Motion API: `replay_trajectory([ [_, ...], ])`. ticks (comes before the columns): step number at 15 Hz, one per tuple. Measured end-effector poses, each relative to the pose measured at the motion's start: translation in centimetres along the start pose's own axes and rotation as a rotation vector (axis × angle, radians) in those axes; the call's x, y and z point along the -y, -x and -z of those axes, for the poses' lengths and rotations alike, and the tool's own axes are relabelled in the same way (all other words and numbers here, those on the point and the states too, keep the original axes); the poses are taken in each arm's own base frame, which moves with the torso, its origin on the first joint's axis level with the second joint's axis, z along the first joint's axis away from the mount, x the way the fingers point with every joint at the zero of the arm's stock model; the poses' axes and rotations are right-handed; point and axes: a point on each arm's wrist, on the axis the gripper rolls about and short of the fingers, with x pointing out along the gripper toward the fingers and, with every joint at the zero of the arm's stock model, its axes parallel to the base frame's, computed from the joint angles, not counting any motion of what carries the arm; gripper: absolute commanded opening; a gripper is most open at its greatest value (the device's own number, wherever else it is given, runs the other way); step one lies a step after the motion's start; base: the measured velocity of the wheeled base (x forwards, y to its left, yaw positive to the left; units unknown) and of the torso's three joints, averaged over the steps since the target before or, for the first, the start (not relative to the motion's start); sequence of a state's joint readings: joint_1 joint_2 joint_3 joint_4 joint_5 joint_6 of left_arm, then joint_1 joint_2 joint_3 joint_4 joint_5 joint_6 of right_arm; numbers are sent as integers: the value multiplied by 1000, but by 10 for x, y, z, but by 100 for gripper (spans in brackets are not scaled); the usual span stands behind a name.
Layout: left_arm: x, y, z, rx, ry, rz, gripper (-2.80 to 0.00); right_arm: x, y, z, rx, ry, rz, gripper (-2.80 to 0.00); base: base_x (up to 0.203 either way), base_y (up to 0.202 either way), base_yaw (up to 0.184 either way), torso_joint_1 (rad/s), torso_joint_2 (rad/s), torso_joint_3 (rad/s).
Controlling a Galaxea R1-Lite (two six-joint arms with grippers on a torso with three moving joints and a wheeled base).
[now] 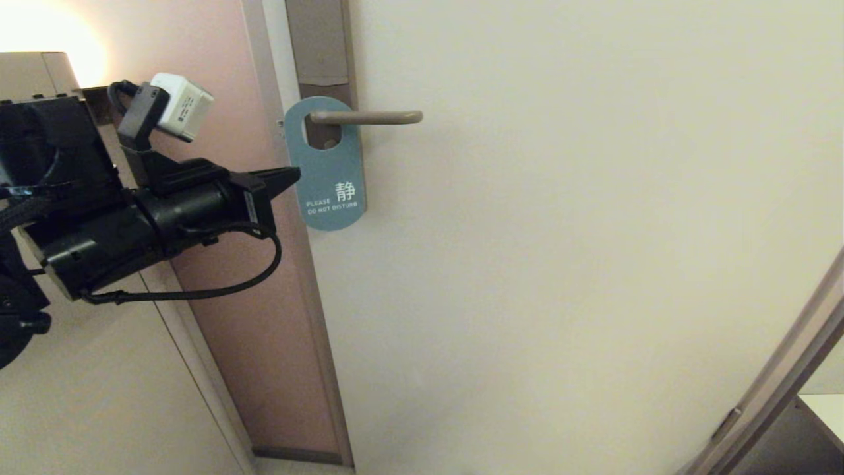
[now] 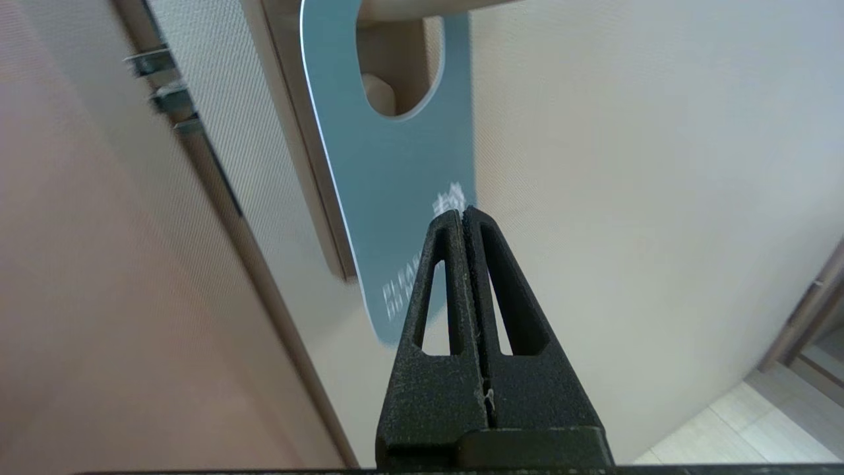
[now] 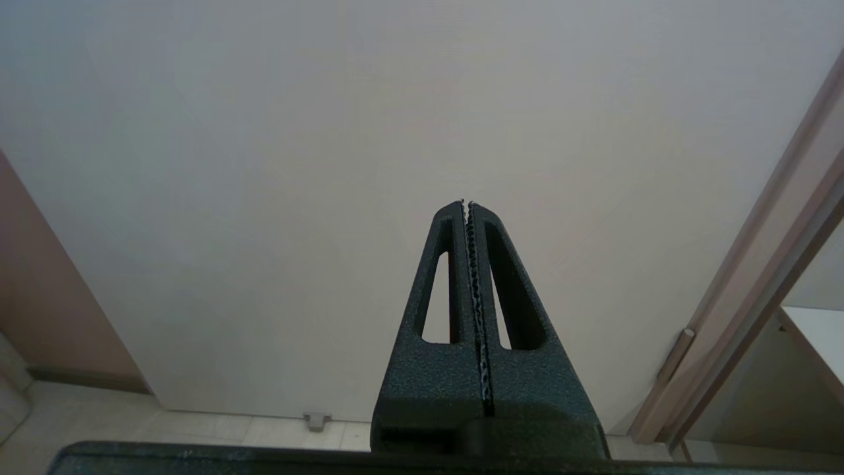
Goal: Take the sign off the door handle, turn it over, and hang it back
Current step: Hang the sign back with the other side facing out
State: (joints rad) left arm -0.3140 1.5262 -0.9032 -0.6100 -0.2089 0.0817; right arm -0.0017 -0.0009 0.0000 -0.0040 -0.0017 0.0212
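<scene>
The teal-blue sign hangs by its hole on the door handle, its white "PLEASE DO NOT DISTURB" lettering facing out. In the left wrist view the sign fills the upper middle. My left gripper is raised beside the sign's left edge, its tip level with the sign's middle, shut with nothing between its fingers; the left wrist view shows the left gripper in front of the sign's lower part. My right gripper is out of the head view; it is shut and empty, pointing at the bare door.
The brown backplate rises above the handle on the pale door. A pinkish wall and door frame lie left of the sign. A second frame edge runs at the lower right. Floor tiles show below the door.
</scene>
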Motion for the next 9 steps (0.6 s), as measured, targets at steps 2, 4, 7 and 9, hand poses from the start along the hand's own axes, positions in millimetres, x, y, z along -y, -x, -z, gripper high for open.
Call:
replay_trajectory([
  [2,-3,-15,0,0,0,-1,-280,0,0,0,0,0,0,-280,0,0,0,0,0,0],
  [4,-7,-29,0,11,-3,-7,-280,0,0,0,0,0,0,-280,0,0,0,0,0,0],
  [7,-11,-45,4,39,-11,-23,-280,0,0,0,0,0,0,-280,0,0,0,0,0,0],
  [9,-12,-50,9,26,-9,-28,-280,0,0,0,0,0,0,-280,0,0,0,0,0,0],
])
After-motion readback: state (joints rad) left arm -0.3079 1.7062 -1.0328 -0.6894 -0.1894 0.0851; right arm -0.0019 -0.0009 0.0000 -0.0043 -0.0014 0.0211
